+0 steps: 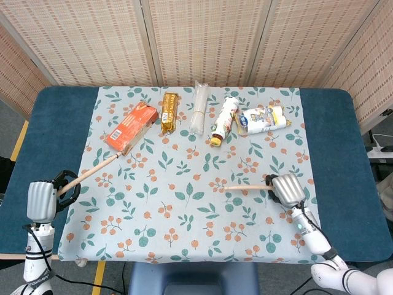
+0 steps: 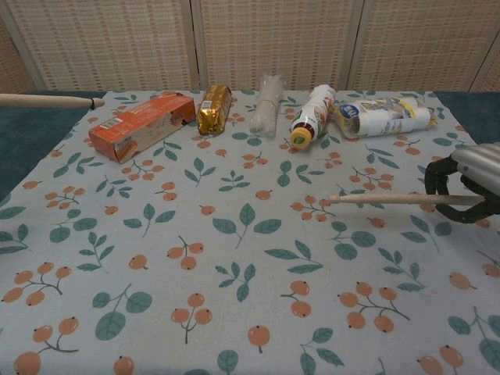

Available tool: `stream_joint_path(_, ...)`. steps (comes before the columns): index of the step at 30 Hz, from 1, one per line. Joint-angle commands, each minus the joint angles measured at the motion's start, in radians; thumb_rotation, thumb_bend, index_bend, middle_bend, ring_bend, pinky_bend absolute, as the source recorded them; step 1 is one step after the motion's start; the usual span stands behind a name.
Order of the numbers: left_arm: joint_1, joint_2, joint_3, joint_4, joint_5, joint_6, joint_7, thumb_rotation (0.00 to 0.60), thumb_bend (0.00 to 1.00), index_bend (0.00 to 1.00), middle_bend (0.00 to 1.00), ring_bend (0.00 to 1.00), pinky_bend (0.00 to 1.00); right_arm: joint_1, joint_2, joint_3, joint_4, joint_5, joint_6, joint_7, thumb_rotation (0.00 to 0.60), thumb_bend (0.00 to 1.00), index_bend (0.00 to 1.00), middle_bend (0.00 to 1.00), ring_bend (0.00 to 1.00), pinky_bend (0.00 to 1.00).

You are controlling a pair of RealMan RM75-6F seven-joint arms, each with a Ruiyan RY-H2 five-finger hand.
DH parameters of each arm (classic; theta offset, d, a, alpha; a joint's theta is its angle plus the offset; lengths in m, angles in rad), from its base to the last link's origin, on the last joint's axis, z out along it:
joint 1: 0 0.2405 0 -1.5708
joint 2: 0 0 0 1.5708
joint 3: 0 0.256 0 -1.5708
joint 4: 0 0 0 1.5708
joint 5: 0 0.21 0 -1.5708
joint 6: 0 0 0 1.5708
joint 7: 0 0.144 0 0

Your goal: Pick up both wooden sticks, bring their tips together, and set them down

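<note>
Two wooden sticks are both held above the patterned cloth. My left hand (image 1: 43, 200) at the table's front left grips one stick (image 1: 92, 171), whose tip points toward the orange box; in the chest view that stick (image 2: 47, 101) crosses the top left edge and the hand is out of frame. My right hand (image 1: 287, 190) at the front right grips the other stick (image 1: 245, 187), which points left, roughly level. In the chest view this stick (image 2: 391, 199) hangs above the cloth with the right hand (image 2: 469, 187) wrapped round its right end. The two tips are far apart.
Along the cloth's far side lie an orange box (image 1: 130, 127), a gold packet (image 1: 169, 111), a clear plastic roll (image 1: 198, 115), a bottle with a yellow cap (image 1: 223, 121) and a white packet (image 1: 262, 118). Blue table (image 1: 55, 123) borders the cloth on both sides.
</note>
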Motion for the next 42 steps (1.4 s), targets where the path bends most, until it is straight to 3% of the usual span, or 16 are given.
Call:
stream_joint_path(1,-0.003,-0.01,-0.009,-0.016,-0.016,-0.014,-0.038,0.6,0.41,0.73,0.92,1.0,1.0,-0.01,0.035,0.014,-0.043,-0.017,0.045,0.04,0.6,1.0,0.78,0.63,0.89,1.0)
stream_joint_path(8,-0.01,-0.015,-0.001,-0.037,-0.018,-0.044,-0.082,0.6,0.41,0.73,0.92,1.0,1.0,-0.015,0.076,0.035,-0.095,-0.033,0.094,0.087,0.6,1.0,0.78,0.63,0.89,1.0)
stream_joint_path(15,-0.026,-0.022,0.033,-0.13,-0.008,-0.116,-0.217,0.6,0.41,0.73,0.92,1.0,1.0,0.014,0.119,0.085,-0.182,-0.022,0.094,0.13,0.6,1.0,0.78,0.63,0.89,1.0)
stream_joint_path(25,-0.057,-0.084,0.009,-0.219,-0.042,-0.174,-0.293,0.6,0.41,0.73,0.93,1.0,1.0,0.08,0.165,0.18,-0.382,0.031,0.048,0.199,0.6,1.0,0.78,0.63,0.89,1.0)
stream_joint_path(35,-0.093,-0.262,-0.044,-0.136,-0.056,-0.131,-0.299,0.6,0.41,0.73,0.93,1.0,1.0,0.129,0.151,0.246,-0.449,0.127,-0.001,0.196,0.6,1.0,0.78,0.63,0.89,1.0)
stream_joint_path(42,-0.109,-0.332,-0.037,-0.106,0.002,-0.088,-0.354,0.6,0.41,0.73,0.93,1.0,1.0,0.168,0.13,0.288,-0.41,0.25,-0.066,0.16,0.6,1.0,0.78,0.63,0.89,1.0)
